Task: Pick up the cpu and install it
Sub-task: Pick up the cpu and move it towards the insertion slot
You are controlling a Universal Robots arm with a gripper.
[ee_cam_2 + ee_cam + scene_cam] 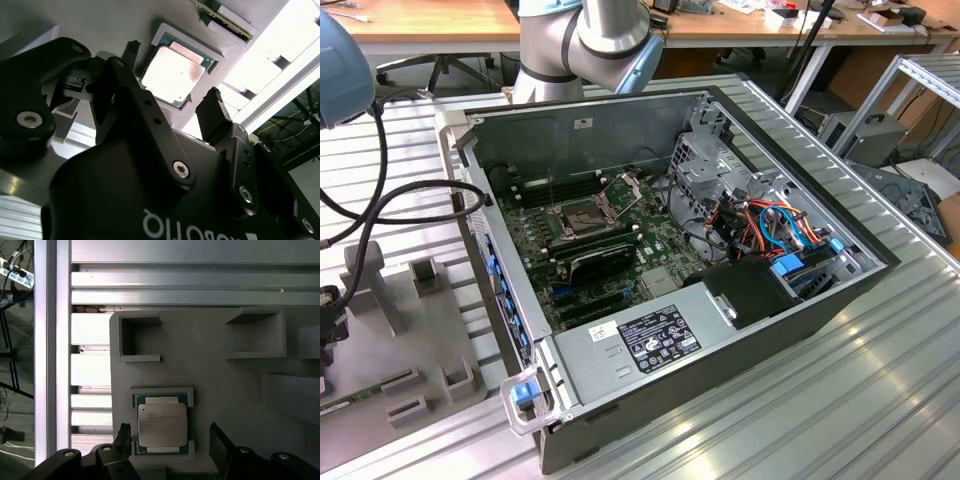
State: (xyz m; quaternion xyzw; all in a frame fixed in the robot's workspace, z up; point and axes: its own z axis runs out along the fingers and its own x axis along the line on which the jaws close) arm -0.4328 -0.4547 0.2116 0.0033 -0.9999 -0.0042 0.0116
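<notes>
At the exterior view's left, a gray holder (pixel 380 340) with several pockets lies on the ribbed metal tabletop (pixel 820 400). In both wrist views the cpu (pixel 161 424) lies flat in one square pocket of this holder, with its metal top facing up. The gripper (pixel 170 435) hovers just above it. The fingers (pixel 124 434) are spread apart, one at each side of the cpu, and neither touches it. So they are released and grasp nothing.

In the middle of the exterior view the computer case (pixel 770 310) lies open on the tabletop, and the robot arm (pixel 590 35) rises behind it. Inside the case is the green motherboard (pixel 650 255). Its dark square socket (pixel 580 213) seems to stand open, with the metal frame lifted beside it, and I see no chip in it. At the exterior view's right, the case holds colored cables and a black box.

In my judgement the task is at its beginning. The gripper is lined up over the cpu, but the cpu is not yet picked up. Lifting it, carrying it to the socket and placing it there are all left to do.
</notes>
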